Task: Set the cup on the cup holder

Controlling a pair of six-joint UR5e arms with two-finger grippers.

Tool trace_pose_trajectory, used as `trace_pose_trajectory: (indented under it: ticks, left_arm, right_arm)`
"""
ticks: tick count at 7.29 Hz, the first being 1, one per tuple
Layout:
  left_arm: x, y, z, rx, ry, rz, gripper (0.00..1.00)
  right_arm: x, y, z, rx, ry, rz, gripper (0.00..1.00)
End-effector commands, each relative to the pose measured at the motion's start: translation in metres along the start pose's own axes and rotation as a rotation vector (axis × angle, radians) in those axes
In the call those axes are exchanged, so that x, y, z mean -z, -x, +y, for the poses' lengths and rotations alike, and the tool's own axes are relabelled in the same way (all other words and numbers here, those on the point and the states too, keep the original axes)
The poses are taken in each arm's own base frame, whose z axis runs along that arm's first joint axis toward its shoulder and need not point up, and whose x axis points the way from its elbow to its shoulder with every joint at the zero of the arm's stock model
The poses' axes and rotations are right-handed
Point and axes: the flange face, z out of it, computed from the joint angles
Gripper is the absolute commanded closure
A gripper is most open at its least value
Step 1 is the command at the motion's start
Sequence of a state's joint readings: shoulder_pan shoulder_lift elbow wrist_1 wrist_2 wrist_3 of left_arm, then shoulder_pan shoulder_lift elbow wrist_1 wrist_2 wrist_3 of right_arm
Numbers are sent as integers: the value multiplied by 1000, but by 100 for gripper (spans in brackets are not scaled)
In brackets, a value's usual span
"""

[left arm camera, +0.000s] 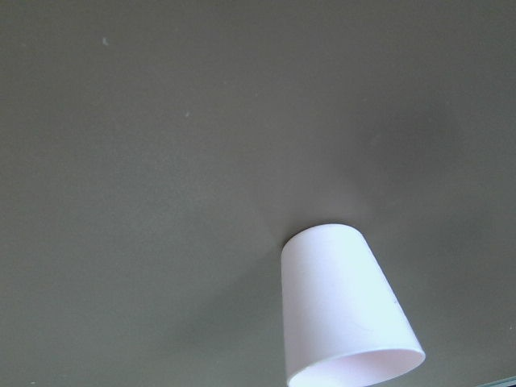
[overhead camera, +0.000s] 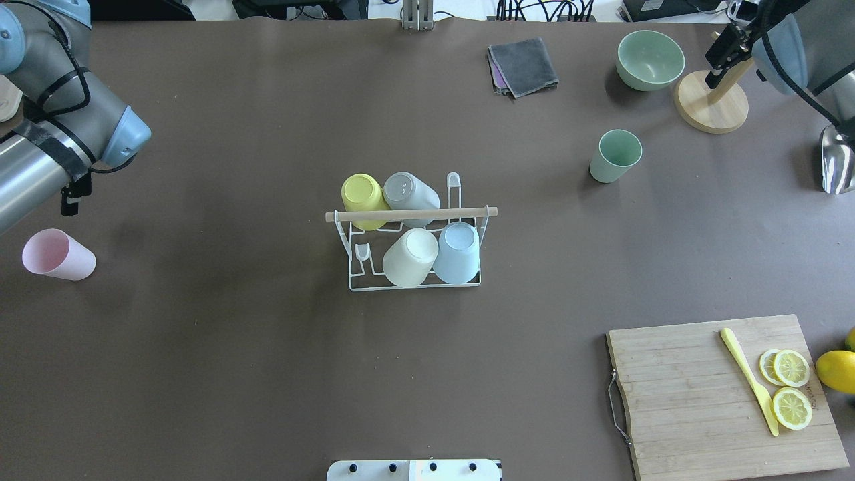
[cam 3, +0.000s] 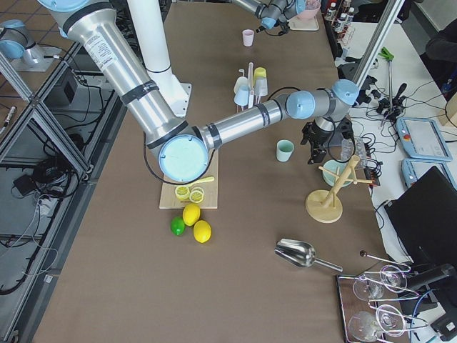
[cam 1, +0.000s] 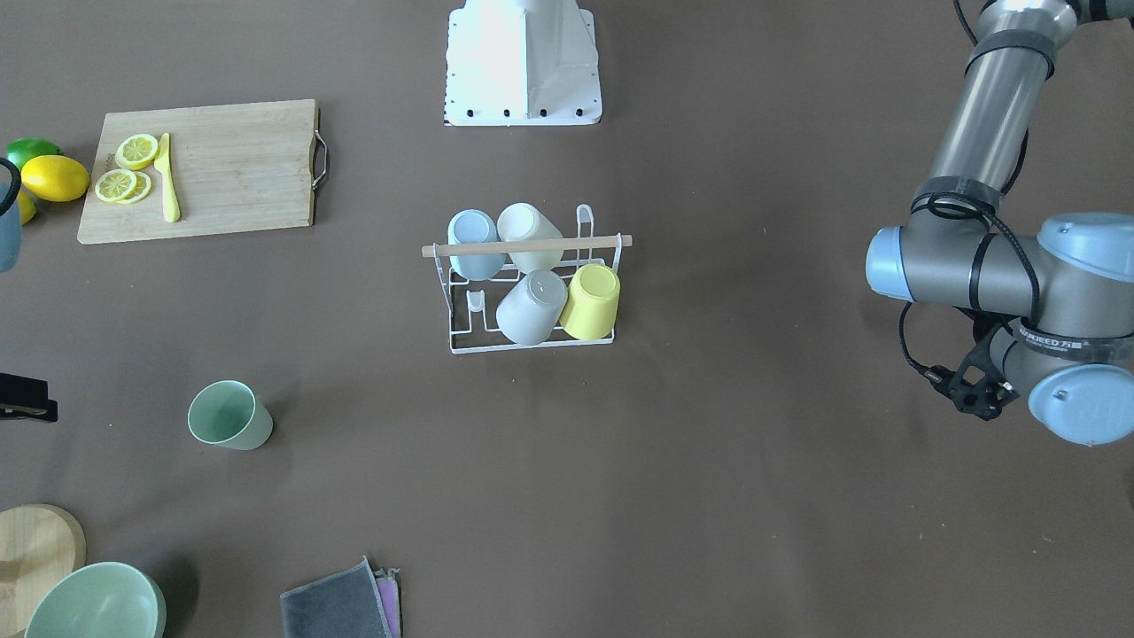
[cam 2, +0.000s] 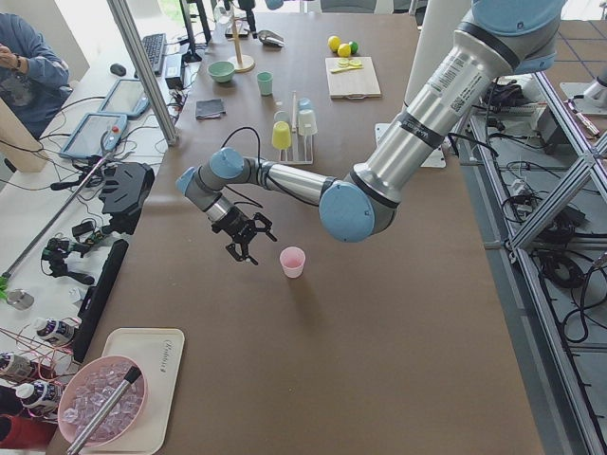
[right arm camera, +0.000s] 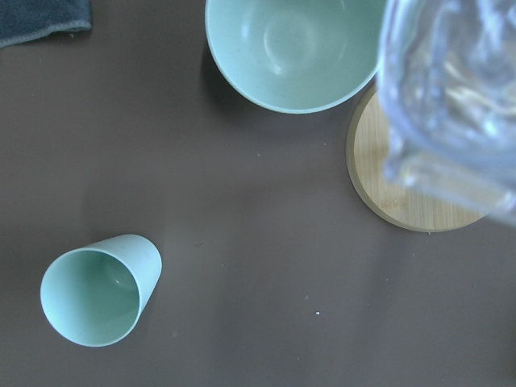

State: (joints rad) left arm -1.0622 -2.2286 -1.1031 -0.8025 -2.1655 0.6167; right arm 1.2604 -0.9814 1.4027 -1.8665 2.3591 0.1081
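Note:
The cup holder [overhead camera: 349,254] is a white wire rack with a wooden dowel bar, at the table's middle; it also shows in the front view [cam 1: 532,350]. A yellow, a grey, a cream and a blue cup sit upside down on its prongs. A pink cup [overhead camera: 59,254] stands far left, with my left gripper [cam 2: 243,248] hovering just beside it; the left wrist view shows only the cup [left arm camera: 347,314]. A green cup [overhead camera: 616,155] stands at the back right and shows in the right wrist view [right arm camera: 101,290]. My right gripper [cam 3: 315,157] hangs beyond it, near a wooden stand. Both grippers are open.
A green bowl [overhead camera: 650,60] and a wooden stand [overhead camera: 711,107] are at the back right. A folded grey cloth [overhead camera: 524,65] lies beside them. A cutting board [overhead camera: 721,394] holds lemon slices and a yellow knife. A metal scoop [overhead camera: 838,160] is at the right edge.

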Motion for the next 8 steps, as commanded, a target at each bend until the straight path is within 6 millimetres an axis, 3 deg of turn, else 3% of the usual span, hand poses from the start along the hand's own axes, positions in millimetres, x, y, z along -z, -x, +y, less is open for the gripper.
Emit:
trace_pose_trajectory:
  ticks: [1, 4, 8]
  left_arm:
    - [-18, -11, -21, -19, 19, 13, 2]
    - [-37, -18, -33, -41, 106, -42, 3]
    - [-60, -24, -44, -42, 161, -42, 3]
  right_arm:
    - [0, 18, 5, -14, 18, 0, 0]
    - [-7, 60, 3, -91, 29, -12, 0]
    - [10, 157, -18, -93, 78, -2, 0]
